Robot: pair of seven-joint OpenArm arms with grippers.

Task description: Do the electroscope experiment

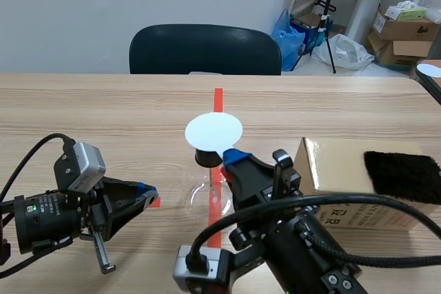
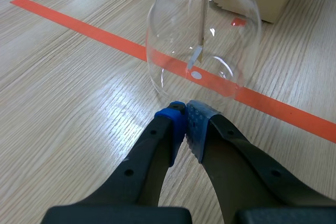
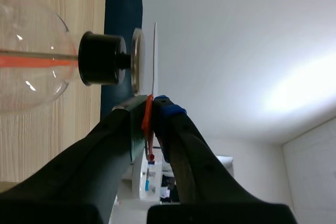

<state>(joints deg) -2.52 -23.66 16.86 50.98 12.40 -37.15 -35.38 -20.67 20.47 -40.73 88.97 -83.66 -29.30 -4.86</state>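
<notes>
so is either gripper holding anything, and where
The right gripper pinches the white disc by an orange tab at its edge; the left gripper is shut on nothing.

It looks like a makeshift office lab: a tape-marked wood-grain table (image 1: 103,108), a dark chair (image 1: 204,49) behind it, and cardboard boxes (image 1: 403,29) and a tripod (image 1: 330,25) heaped at the upper right.

Scene camera faces across table (image 1: 103,108); both wrist cameras close on flask (image 2: 205,40), right rolled sideways.

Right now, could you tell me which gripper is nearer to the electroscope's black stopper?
Right. The right gripper, holding a white disc, is just beside the black stopper; the left gripper sits shut, low by the glass flask.
</notes>
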